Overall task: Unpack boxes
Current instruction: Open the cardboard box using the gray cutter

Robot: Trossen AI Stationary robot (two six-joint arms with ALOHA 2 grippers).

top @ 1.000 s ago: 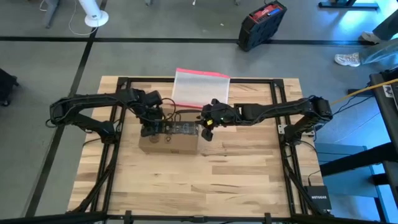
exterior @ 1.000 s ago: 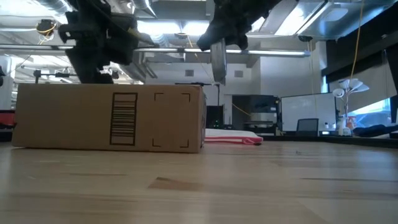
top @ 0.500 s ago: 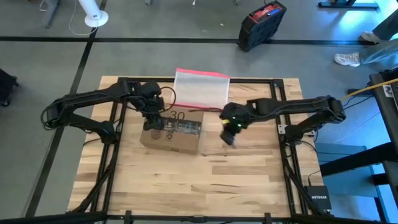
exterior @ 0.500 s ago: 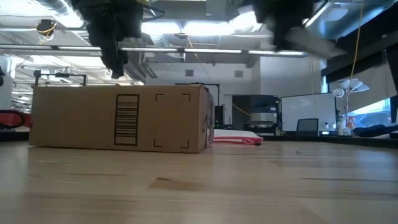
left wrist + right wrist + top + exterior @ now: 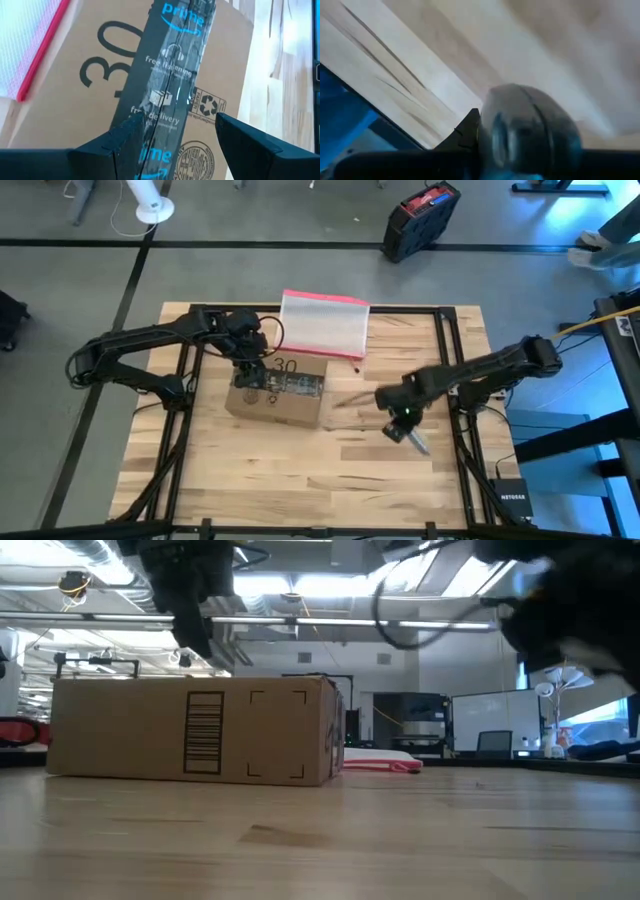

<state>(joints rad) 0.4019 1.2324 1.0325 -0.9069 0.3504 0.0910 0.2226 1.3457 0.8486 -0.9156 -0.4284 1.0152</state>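
Wooden tabletop (image 5: 300, 470) holds the brown box (image 5: 277, 389) near its middle. The left hand (image 5: 248, 376) hangs open over the box's black tape (image 5: 165, 85). The right hand (image 5: 405, 430) grips a gray tool (image 5: 418, 442), well apart from the box.

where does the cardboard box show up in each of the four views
High view: the cardboard box lies left of centre on the table, under the left gripper.
Low view: it fills the left half, barcode side facing the camera.
Left wrist view: its top nearly fills the picture.
Right wrist view: not in it.
Shared landmark: the black tape strip along the box top, also seen from above.
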